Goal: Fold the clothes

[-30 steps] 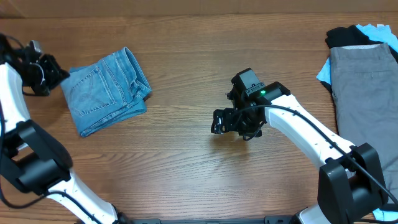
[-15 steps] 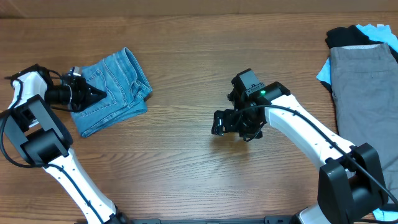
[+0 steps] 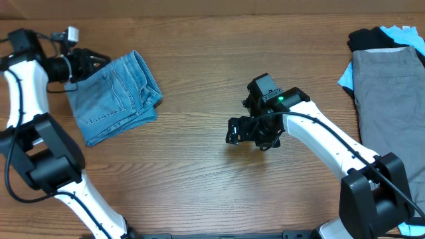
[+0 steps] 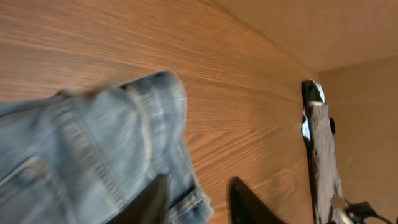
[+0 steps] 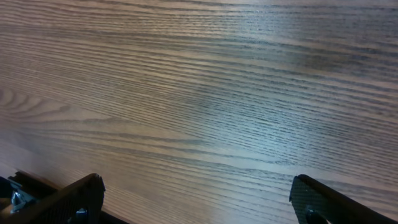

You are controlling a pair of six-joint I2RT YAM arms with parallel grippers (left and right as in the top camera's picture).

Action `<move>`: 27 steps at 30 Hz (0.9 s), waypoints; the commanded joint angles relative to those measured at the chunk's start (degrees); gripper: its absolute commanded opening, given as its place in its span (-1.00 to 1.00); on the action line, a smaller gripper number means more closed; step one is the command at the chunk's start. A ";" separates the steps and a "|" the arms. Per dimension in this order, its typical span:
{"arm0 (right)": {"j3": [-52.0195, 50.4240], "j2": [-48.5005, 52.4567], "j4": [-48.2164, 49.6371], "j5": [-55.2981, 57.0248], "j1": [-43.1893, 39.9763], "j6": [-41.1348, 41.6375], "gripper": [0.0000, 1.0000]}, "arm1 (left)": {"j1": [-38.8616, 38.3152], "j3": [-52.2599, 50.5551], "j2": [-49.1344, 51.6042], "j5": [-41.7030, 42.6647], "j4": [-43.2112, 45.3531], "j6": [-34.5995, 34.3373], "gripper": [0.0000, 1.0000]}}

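While the jeans [image 3: 116, 93] lie folded into a compact bundle on the left part of the wooden table [image 3: 199, 192], the left gripper [image 3: 99, 60] hangs over their far left corner. In the left wrist view its two dark fingers [image 4: 152, 200] stand a little apart. The gap between them is narrow and holds nothing. One finger is over the light-blue denim near a rolled edge, the other over bare wood just beside it. That view is blurred, but neither fingertip touches the cloth. The bundle shows a back pocket with curved stitching facing up, and a thick fold along its right side.

The right gripper [image 3: 247, 133] is near the middle of the table, well apart from the jeans. Its jaws are spread wide: the right wrist view shows one black finger at each lower corner with only wood grain between them. It holds nothing.

At the right edge of the table lies a separate pile of clothes. A pair of grey trousers [image 3: 388, 99] is laid flat on top. A black garment [image 3: 372, 38] shows at the far end of the pile, and a light-blue garment [image 3: 400, 30] shows from under the black one. Both grippers are well away from this pile.
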 commanded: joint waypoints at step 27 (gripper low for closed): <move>-0.28 -0.24 -2.97 -0.28 0.35 -0.22 1.00 | -1.77 4.57 -8.26 4.33 -7.72 -0.28 0.28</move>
